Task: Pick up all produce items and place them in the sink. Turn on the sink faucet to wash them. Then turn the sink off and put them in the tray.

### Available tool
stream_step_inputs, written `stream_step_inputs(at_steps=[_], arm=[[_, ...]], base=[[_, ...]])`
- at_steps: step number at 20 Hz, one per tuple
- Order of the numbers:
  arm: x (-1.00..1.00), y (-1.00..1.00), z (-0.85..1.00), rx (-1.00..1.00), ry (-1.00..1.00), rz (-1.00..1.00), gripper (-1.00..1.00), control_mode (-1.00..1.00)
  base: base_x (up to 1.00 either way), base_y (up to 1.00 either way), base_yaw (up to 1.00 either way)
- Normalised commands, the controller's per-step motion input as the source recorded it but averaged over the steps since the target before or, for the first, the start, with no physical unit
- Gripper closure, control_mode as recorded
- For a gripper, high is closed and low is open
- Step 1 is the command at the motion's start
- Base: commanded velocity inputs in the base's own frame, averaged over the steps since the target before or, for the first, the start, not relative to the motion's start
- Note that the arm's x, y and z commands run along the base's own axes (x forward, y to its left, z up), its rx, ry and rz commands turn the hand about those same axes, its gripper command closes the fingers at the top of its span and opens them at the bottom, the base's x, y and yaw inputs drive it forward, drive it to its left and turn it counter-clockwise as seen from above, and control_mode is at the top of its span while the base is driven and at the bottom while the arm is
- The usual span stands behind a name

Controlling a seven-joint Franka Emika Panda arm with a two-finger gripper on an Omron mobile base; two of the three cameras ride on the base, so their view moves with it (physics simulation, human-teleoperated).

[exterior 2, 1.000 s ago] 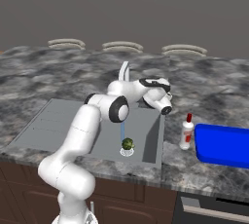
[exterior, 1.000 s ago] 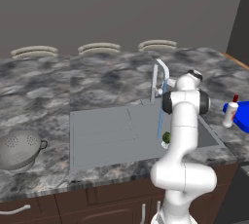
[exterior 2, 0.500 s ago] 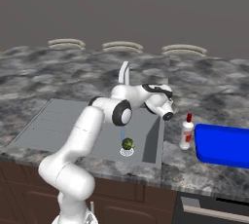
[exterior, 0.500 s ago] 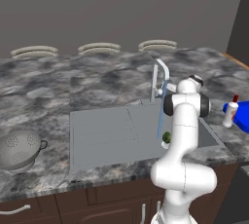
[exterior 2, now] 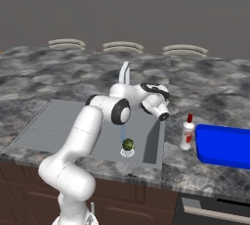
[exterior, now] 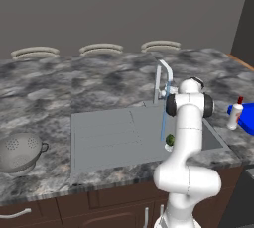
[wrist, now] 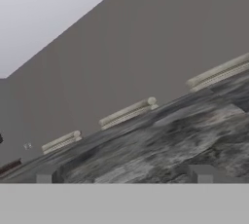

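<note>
So, small grey fingertips (wrist: 44,175) spread wide at hand view's bottom edge, nothing between; dark green broccoli floret (exterior 2: 128,144) sits on sink drain, lower centre.

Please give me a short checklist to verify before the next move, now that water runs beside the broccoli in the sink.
1. Broccoli lies in the sink by the drain: ok.
2. Water runs from the faucet down onto the broccoli: not ok, it runs just beside it.
3. Fingers stand wide apart, nothing between them: ok.
4. Gripper is aimed at the faucet lever for shutting off: not ok, the hand view looks over the counter at the back wall.
5. Lever position: cannot tell, too small to read.
6. Tray is free to receive the broccoli: cannot tell, its inside is hidden; a bottle stands next to it.
</note>
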Motion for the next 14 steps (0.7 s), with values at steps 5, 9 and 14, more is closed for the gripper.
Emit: stream_step_inputs(at_steps=[5, 9, 14], arm=[[0.16, 0.32, 0.0, 0.0, -0.01, 0.0, -1.0, -1.0], [0.11, 0.57, 0.06, 0.0, 0.0, 0.0, -1.0, -1.0], [0.14, 0.96, 0.18, 0.0, -0.01, 0.05, -1.0, -1.0]], base=[[0.0, 0.0, 0.0], [0.0, 0.0, 0.0], [0.0, 0.0, 0.0]])
